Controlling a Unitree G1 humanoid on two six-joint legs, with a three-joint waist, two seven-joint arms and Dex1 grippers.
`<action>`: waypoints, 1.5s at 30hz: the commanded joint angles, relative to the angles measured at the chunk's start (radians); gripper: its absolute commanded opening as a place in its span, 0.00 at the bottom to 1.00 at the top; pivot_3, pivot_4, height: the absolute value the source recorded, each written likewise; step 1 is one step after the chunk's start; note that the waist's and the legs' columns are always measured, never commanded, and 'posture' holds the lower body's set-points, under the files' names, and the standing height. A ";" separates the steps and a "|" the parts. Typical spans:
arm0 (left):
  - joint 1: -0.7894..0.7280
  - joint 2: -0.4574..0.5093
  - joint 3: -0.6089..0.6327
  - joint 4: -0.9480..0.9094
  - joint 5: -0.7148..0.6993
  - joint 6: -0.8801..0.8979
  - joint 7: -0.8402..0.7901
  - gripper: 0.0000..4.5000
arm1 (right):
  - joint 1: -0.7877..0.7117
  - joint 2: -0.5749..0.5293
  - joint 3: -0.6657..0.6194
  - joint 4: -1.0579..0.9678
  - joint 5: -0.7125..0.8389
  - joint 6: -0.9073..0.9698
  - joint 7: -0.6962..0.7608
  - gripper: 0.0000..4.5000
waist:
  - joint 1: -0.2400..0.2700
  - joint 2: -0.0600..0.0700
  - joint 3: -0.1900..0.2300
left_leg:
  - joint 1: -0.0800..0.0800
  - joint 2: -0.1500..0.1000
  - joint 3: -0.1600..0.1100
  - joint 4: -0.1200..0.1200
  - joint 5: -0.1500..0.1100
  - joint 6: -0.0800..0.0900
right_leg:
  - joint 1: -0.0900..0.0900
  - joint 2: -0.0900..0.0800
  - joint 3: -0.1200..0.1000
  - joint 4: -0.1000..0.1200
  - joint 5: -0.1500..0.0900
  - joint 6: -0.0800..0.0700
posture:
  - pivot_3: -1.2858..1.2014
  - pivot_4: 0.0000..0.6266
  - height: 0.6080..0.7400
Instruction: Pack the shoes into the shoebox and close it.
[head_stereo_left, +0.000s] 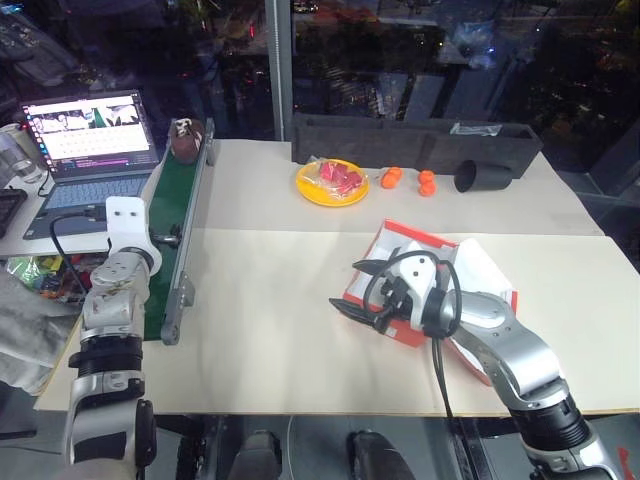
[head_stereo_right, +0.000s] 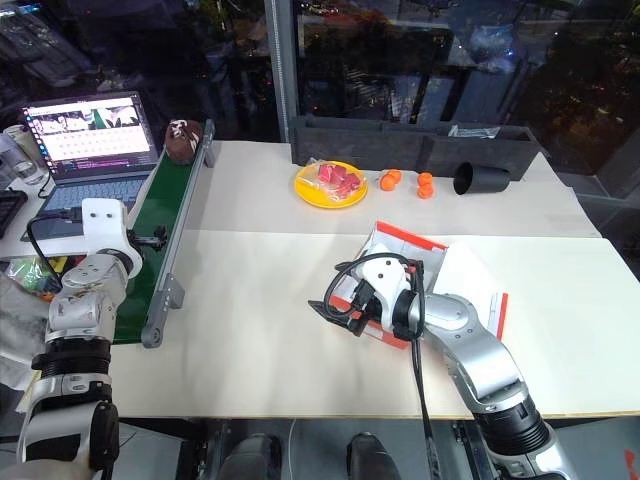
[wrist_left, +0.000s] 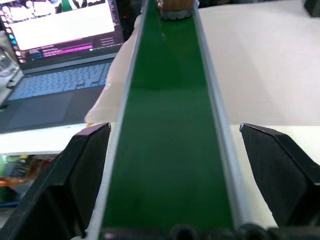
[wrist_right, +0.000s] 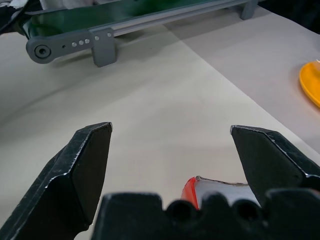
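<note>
Claws both spread wide, nothing gripped. Right claw (head_stereo_left: 352, 288) hangs low over the bench (head_stereo_left: 270, 300), pointing left, just past the near-left corner of the shoebox (head_stereo_left: 400, 240); the right wrist view catches that red corner (wrist_right: 190, 190) between its jaws. Shoebox lies open on the bench, white inside, partly hidden behind the right arm, so can't tell whether anything is in it. Left claw (wrist_left: 175, 165) is over the middle of the green conveyor (head_stereo_left: 185, 215), aimed along the belt. One shoe (head_stereo_left: 187, 136) sits at the belt's far end, well apart from that claw; second shoe not made out. My read: shoe is small, light, fairly stiff at the sole and softer in the upper, so pinch across the sides at mid-length, not the toe. Box is thin cardboard, light, will slide and dent; lid likely wants a push at the free edge rather than a hard squeeze.
</note>
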 joint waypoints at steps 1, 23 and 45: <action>-0.030 0.022 0.005 0.005 0.013 -0.038 0.001 0.99 | -0.024 0.012 -0.024 -0.013 -0.001 0.011 -0.019 1.00 | 0.000 0.000 0.000 | 0.000 0.000 0.000 0.000 0.000 0.000 | 0.000 0.000 0.000 0.000 0.000 0.000 | 0.52 0.24 0.81; -0.049 0.034 0.004 0.042 0.012 -0.060 -0.011 0.99 | 0.012 0.000 -0.036 -0.072 0.057 0.041 0.011 1.00 | 0.000 0.000 0.000 | 0.000 0.000 0.000 0.000 0.000 0.000 | 0.000 0.000 0.000 0.001 0.000 0.000 | 0.52 0.24 0.81; -0.059 -0.028 0.011 0.095 -0.041 0.077 -0.018 0.87 | -0.009 0.032 -0.082 -0.109 0.119 0.077 -0.015 1.00 | 0.000 -0.001 0.000 | 0.000 0.000 0.000 0.000 0.000 0.000 | 0.000 0.000 0.000 0.001 0.000 0.000 | 0.52 0.24 0.81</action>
